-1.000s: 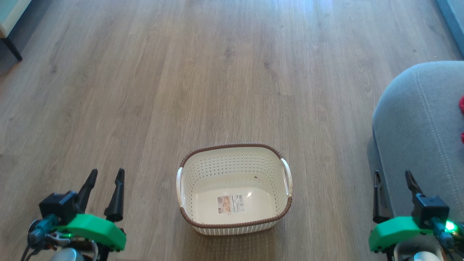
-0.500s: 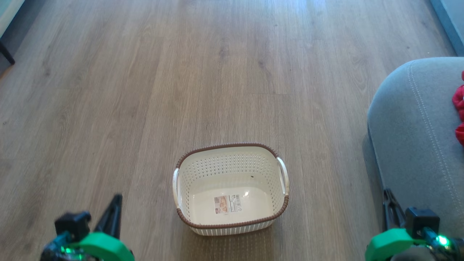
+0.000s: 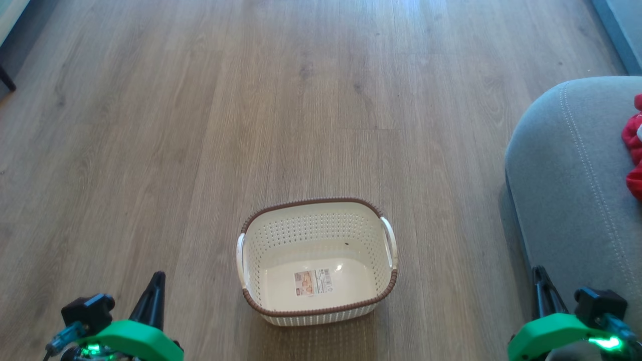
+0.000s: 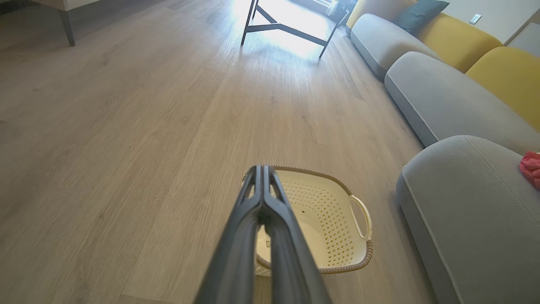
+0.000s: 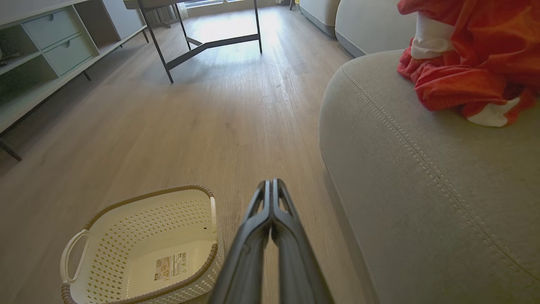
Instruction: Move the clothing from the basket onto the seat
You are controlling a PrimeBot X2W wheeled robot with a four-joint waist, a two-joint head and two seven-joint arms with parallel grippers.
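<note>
While basket (image 3: 316,225) sits upright, long axis left-right

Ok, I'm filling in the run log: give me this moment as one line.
clothing: on seat | basket: empty, on floor | left gripper: shut, empty | right gripper: shut, empty | task: looks done

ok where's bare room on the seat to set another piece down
The seat is bare between its rounded stitched edge and the clothing, which crowds the far side. The basket holds only a label on its bottom. The wooden floor all round the basket is open.
</note>
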